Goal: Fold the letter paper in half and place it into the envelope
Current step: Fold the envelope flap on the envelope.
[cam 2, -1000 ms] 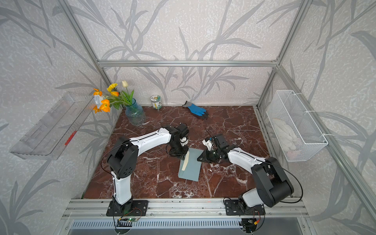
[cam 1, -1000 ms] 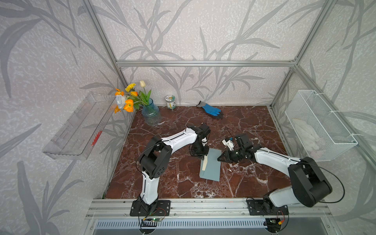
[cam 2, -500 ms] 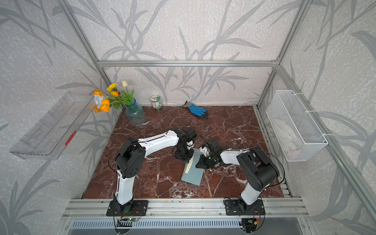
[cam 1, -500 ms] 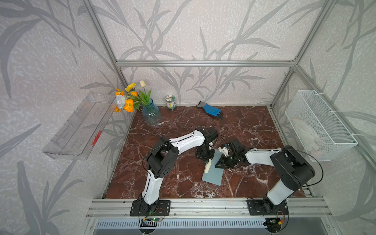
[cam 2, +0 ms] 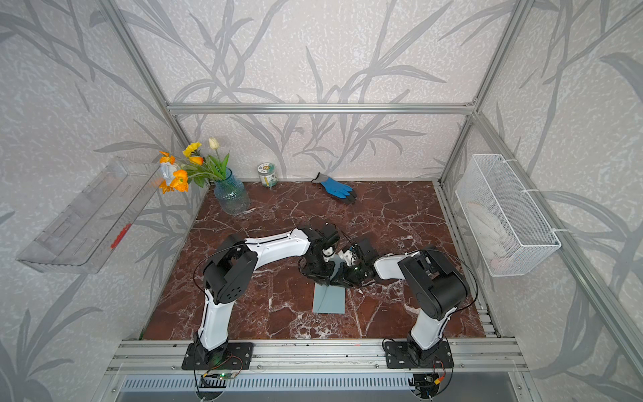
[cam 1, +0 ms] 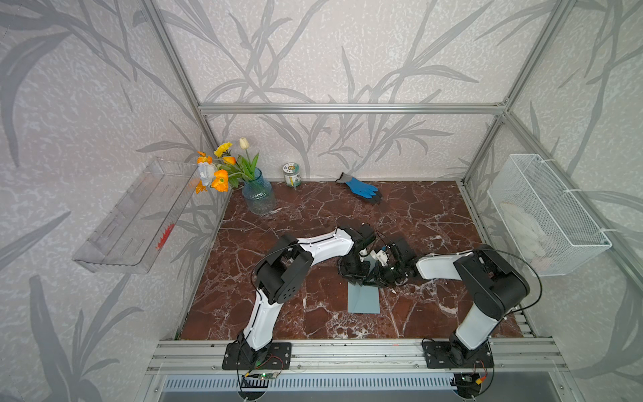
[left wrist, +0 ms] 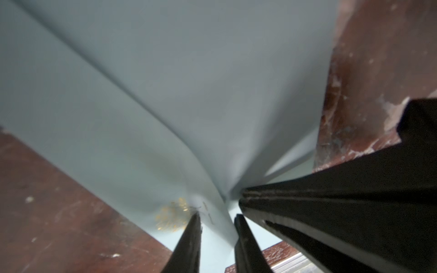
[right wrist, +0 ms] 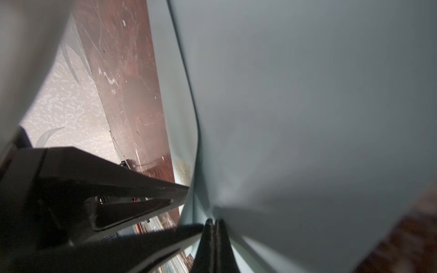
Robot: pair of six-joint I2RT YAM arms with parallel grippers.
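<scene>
Evidently, the left pincer (left wrist: 217,217) was seen with its jaws parted a little, a raised ridge of the envelope (left wrist: 189,71) running between them unclamped; nothing was held by it. Just beside it, the right pincer (right wrist: 214,222) was shown pressed shut on a thin layer at the envelope's far end, so that this end was lifted off the worktop (cam 1: 313,222) while the near end lay flat, as was seen in both top views. A yellowish speckled mark (left wrist: 171,217) was noted on the envelope near the left pincer. The letter paper could not be found in any view; it was judged to be tucked inside the envelope, though that could not be confirmed.

The step in hand was judged to be the letting-go after insertion. To be done well, the left pincer would have to be drawn straight back along the envelope's length, its jaws wide enough that the ridge is not dragged, while the mouth is pinned by the right pincer so that the sheet is not pulled out. Only then should the right grip be eased, low and slowly, so that the envelope is laid flat
</scene>
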